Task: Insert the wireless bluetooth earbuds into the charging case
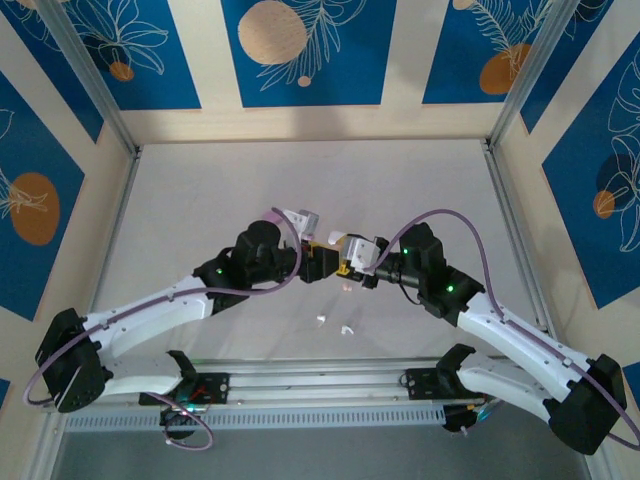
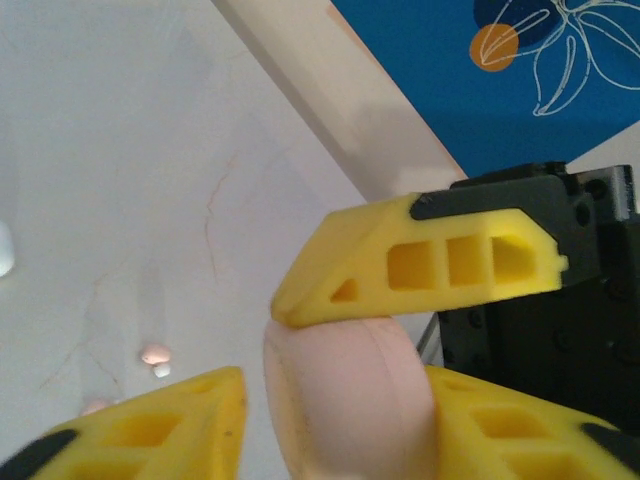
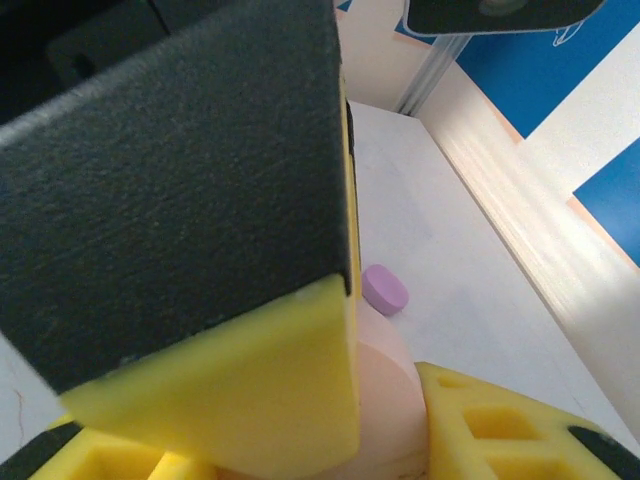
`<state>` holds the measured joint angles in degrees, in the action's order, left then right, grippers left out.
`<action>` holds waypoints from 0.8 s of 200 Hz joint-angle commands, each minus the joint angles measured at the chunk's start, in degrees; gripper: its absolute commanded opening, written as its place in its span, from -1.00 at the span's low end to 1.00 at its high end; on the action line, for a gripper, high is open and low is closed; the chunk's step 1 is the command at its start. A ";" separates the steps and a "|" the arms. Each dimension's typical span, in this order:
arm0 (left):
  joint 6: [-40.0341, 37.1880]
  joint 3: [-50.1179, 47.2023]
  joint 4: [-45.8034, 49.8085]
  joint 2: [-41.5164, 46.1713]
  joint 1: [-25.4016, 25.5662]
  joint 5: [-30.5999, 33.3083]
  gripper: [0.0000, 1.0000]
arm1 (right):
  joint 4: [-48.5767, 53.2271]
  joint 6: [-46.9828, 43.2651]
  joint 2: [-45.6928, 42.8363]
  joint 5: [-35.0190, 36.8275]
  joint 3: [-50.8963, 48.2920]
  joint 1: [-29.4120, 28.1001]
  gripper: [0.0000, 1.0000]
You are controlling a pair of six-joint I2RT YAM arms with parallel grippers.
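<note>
Both grippers meet over the middle of the table on a pink charging case. My left gripper has closed in around it: one finger lies against the case, and a sliver of table shows beside the other. My right gripper is shut on the same case, and one of its fingers presses on top of the case. Loose earbuds lie on the table below: a pink one, a white one and another pink one. In the top view, small white buds lie near the front.
A small lilac rounded object lies on the table beyond the pink case. The left gripper's black and yellow finger is close in front of the right wrist camera. A cream wall edge borders the table.
</note>
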<state>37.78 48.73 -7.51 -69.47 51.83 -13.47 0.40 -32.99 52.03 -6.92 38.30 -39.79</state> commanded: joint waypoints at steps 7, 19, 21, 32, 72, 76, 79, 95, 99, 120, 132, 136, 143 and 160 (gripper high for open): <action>0.77 1.71 0.59 -1.13 0.37 1.96 -0.28 | -3.02 -2.39 -0.52 -1.07 -0.64 -0.80 -0.39; 1.52 1.42 1.07 -0.90 0.37 3.32 -0.44 | -3.42 -2.48 -0.70 -1.19 -0.84 -0.81 -0.36; 1.64 1.38 1.09 -0.85 0.37 3.55 -0.46 | -3.44 -2.51 -0.77 -1.20 -0.90 -0.81 -0.35; 2.60 0.80 1.11 -0.19 0.37 4.69 -0.56 | -3.77 -2.31 -1.16 -0.97 -1.16 -0.80 -0.29; 8.06 -2.68 -1.98 4.33 -0.37 6.48 -0.77 | -7.45 -1.21 -4.58 -2.15 -5.25 1.75 -0.04; 8.53 -2.96 -2.38 4.81 -0.54 6.18 -0.77 | -7.46 -1.14 -4.92 -2.76 -5.53 2.33 -0.03; 8.92 -3.16 -2.68 5.06 -0.63 5.92 -0.78 | -7.48 -1.05 -5.16 -3.19 -5.72 2.73 -0.02; 11.70 -4.17 -4.22 6.23 -1.57 4.05 -0.79 | -7.30 -0.91 -5.84 -5.08 -5.97 4.13 0.00; 12.46 -4.39 -4.82 6.40 -1.76 3.44 -0.79 | -7.33 -0.89 -6.03 -5.51 -5.97 4.27 0.00; 16.23 -5.37 -7.96 6.42 -2.66 0.49 -0.80 | -8.54 -2.29 -6.26 -8.31 -6.01 4.37 0.00; 17.85 -5.79 -9.77 6.04 -2.77 -0.50 -0.80 | -9.53 -2.30 -5.75 -8.92 -5.79 4.37 0.01; 18.28 -5.87 -10.30 5.98 -2.76 -0.77 -0.80 | -10.03 -2.12 -5.51 -8.91 -5.71 4.43 0.02; 18.94 -5.93 -11.01 5.69 -2.79 -1.25 -0.80 | -10.58 -2.22 -5.08 -9.19 -5.49 4.37 0.05; 20.29 -6.35 -13.59 5.08 -2.79 -2.65 -0.80 | -11.36 -2.53 -3.47 -9.40 -4.79 4.37 0.08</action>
<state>53.82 43.11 -14.37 -63.92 49.54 -12.71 -7.77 -34.52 47.07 -13.96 32.75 -35.44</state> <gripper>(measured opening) 0.242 0.532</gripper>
